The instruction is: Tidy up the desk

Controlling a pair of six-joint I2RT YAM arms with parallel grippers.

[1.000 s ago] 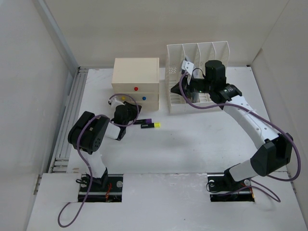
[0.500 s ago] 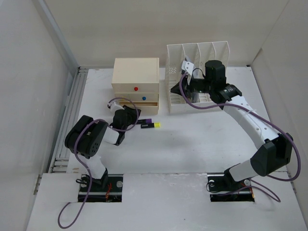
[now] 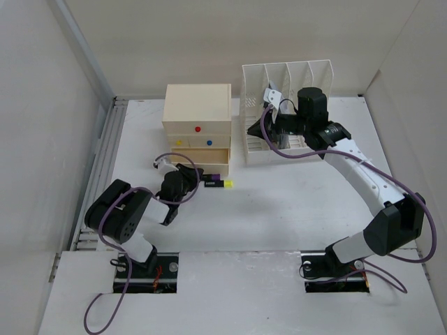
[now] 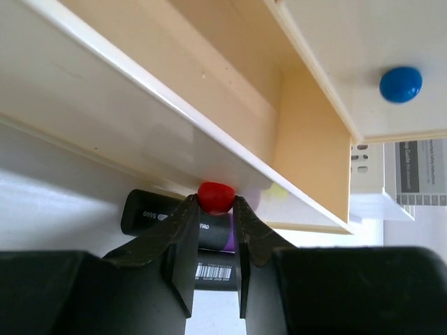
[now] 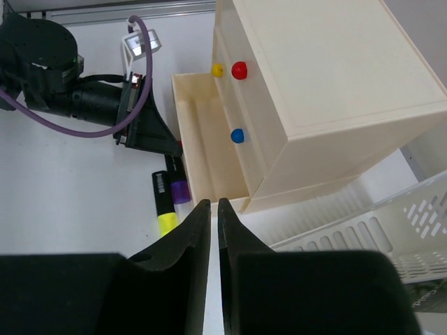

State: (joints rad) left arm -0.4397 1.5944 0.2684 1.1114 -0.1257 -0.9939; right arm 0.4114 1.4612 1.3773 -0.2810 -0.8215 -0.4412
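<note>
On the white desk stands a cream drawer box whose bottom drawer is pulled out. My left gripper is shut on the red knob at that drawer's front, one finger on each side. Just in front of the drawer lie a purple-tipped marker and a yellow highlighter, partly under it in the left wrist view. Up by the left end of the file rack, my right gripper hovers shut on nothing, looking down on the open drawer.
The white slotted file rack stands right of the drawer box, touching distance from the right arm. The box's upper drawers carry red, yellow and blue knobs. Pale walls close in the desk on three sides.
My left gripper has drawn back toward the near edge with the red knob in it, sliding the bottom drawer out of the box. The right arm has stayed put.
</note>
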